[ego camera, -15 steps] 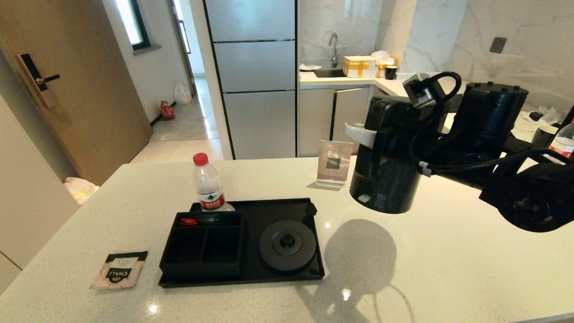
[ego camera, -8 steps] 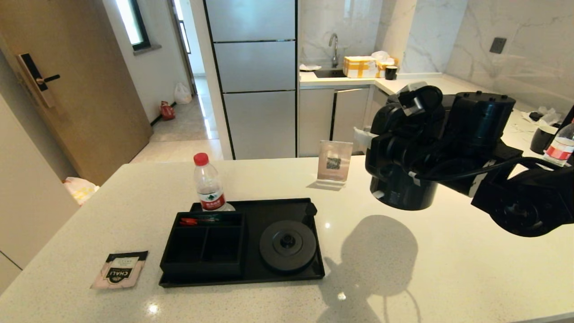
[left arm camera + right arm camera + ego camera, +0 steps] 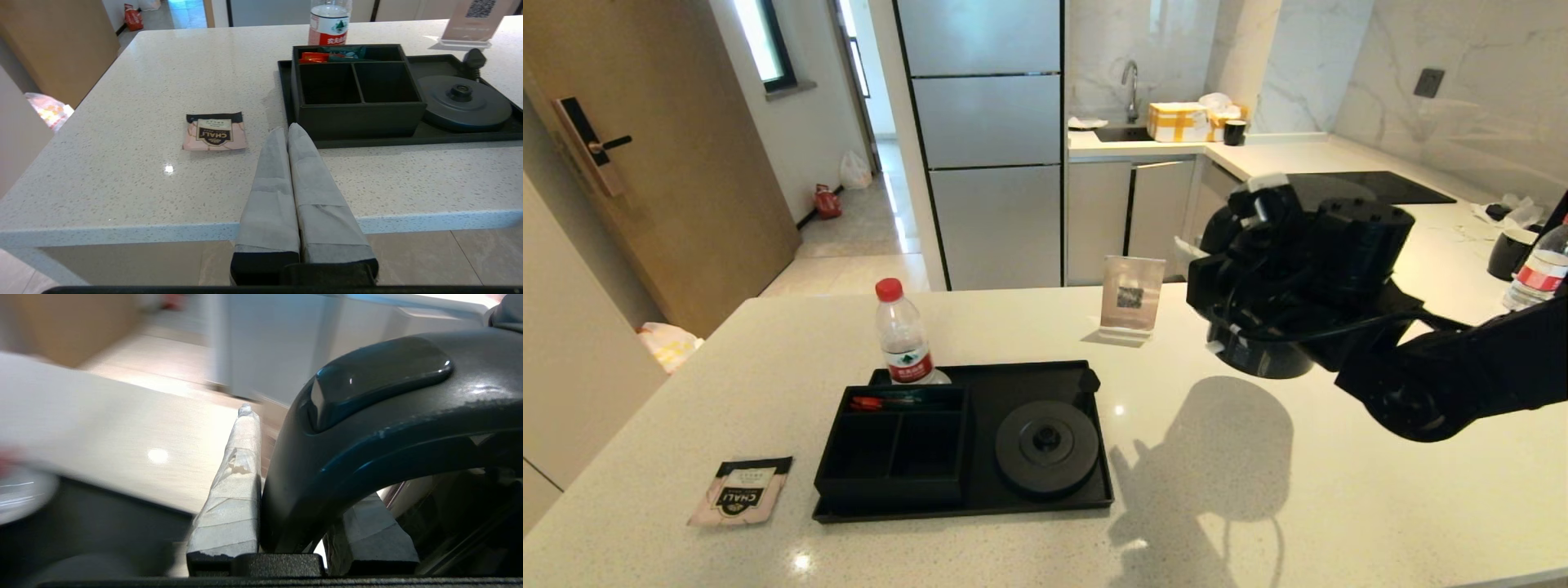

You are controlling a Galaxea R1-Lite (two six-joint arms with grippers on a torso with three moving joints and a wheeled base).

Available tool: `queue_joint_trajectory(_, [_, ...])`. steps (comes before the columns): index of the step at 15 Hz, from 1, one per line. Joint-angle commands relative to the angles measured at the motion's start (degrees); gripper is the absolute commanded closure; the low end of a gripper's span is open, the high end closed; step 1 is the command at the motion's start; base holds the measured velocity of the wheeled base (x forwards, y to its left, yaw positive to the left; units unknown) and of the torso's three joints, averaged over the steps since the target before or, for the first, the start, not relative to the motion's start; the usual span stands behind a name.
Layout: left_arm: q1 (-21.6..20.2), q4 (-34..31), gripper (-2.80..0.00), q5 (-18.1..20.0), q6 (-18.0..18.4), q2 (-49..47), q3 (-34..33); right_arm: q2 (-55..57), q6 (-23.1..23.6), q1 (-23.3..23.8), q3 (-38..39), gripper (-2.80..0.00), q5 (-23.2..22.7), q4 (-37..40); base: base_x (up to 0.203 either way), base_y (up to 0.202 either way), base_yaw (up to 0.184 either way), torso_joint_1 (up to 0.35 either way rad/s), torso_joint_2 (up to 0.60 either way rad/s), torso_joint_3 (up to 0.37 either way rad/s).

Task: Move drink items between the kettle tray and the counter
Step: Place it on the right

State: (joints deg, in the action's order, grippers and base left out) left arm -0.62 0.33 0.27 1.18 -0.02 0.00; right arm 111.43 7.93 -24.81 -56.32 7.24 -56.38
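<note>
Left hand (image 3: 287, 132) pressed closed, near tea sachet (image 3: 215, 131) and tray (image 3: 425, 141)

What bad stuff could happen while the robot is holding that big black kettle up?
The right gripper grips the kettle only by its handle, above the counter, so it might swing or slip and drop. Set down carelessly, it could land off the round base or bump the sign stand nearby.

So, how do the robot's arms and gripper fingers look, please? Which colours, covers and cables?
The right arm is glossy black with rounded joint housings, and a black cable loops along it. The right gripper has tapered fingers wrapped in pale grey tape on a black base. The left gripper looks the same: two long wedge-shaped fingers in grey tape with visible seams.
</note>
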Motion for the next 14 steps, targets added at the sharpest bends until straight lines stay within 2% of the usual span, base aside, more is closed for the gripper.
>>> queue_joint_trajectory(1, [-0.1,0.0,0.0,0.0,0.0,0.0,-0.1,8.5,0.6,0.0,3.6,0.0,7.7,-10.8,0.0,0.0,0.0,0.0,0.0,0.0])
queue_joint_trajectory(3, [-0.1,0.0,0.0,0.0,0.0,0.0,0.0,11.2,0.9,0.1,5.2,0.0,12.2,-15.6,0.0,0.0,0.0,0.0,0.0,0.0])
queue_joint_trajectory(6, [0.0,0.0,0.0,0.0,0.0,0.0,0.0,13.5,0.5,0.7,5.2,0.0,14.6,-17.8,0.0,0.0,0.0,0.0,0.0,0.0])
queue_joint_trajectory(14, [-0.1,0.0,0.0,0.0,0.0,0.0,0.0,16.2,0.2,1.6,4.0,0.0,15.8,-18.5,0.0,0.0,0.0,0.0,0.0,0.0])
